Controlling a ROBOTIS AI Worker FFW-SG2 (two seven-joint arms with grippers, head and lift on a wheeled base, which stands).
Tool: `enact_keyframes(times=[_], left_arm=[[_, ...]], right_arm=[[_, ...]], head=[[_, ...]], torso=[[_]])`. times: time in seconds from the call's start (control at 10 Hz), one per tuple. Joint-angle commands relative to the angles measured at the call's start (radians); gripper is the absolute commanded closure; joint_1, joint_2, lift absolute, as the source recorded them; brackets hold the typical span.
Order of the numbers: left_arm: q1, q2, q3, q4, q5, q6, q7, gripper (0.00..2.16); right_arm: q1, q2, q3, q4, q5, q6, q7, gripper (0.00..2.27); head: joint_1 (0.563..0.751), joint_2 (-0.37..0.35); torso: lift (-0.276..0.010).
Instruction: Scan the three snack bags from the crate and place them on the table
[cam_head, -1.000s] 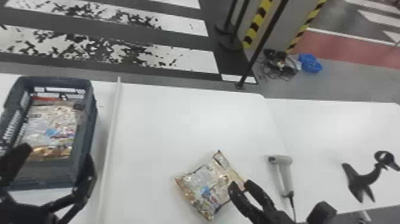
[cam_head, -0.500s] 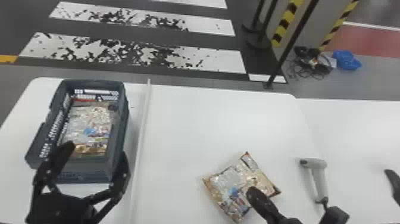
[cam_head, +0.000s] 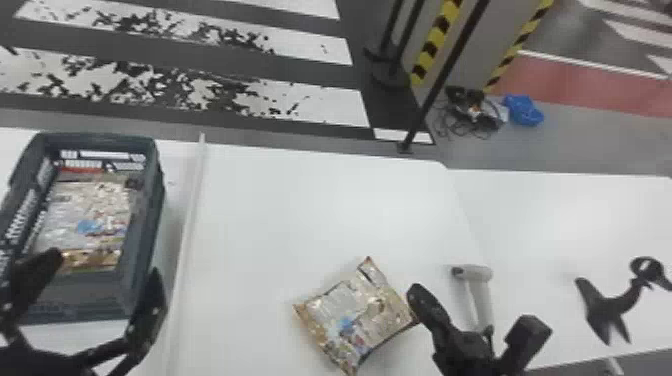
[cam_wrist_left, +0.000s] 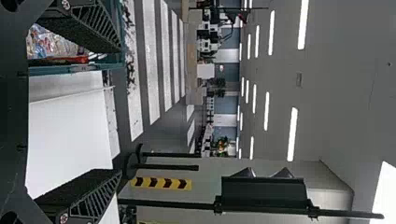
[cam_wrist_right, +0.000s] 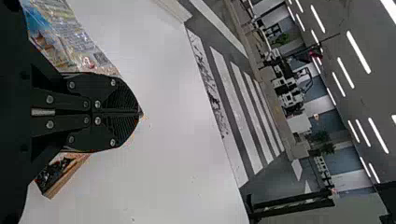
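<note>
Left gripper (cam_head: 107, 264) spread wide, with nothing between the fingers, over the near end of the dark crate (cam_head: 142, 215). Inside the crate, past those finger ends, a shiny snack bag (cam_head: 90, 215) lying flat. How many in there: cannot tell. Just to the right of the same gripper, a long thin strip (cam_head: 187, 225) on the white table (cam_head: 320, 200).

Right gripper (cam_head: 419, 291) low over the table, right by one edge of another snack bag (cam_head: 357, 317). In its own wrist view, both fingers (cam_wrist_right: 123, 95) pressed together, with parts of the bag poking out on both sides behind them. Touching the bag or not: cannot tell. Most of that bag to the left of the gripper, flat on the table. Just past and to the right of the fingertips, a light grey scanner (cam_head: 472, 272). Farther right, a black stand (cam_head: 607, 305).
</note>
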Motion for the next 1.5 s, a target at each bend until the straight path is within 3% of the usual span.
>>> enact_keyframes(times=[0.0,0.4,1.4], left_arm=[[0.004,0.002,0.000,-0.002,0.000,-0.004,-0.002,0.08],[0.005,0.012,-0.006,-0.001,0.000,-0.013,-0.003,0.08],[0.001,0.013,-0.009,0.018,0.018,-0.047,-0.023,0.08]], right_arm=[[-0.051,-0.005,-0.010,0.077,0.028,0.000,0.000,2.24],[-0.101,-0.019,-0.016,0.184,0.063,-0.024,-0.004,2.24],[-0.051,-0.033,-0.013,0.246,0.077,-0.095,0.054,2.24]], head=[[0.695,-0.314],[0.695,-0.350],[0.695,-0.350]], torso=[[-0.037],[-0.037],[-0.037]])
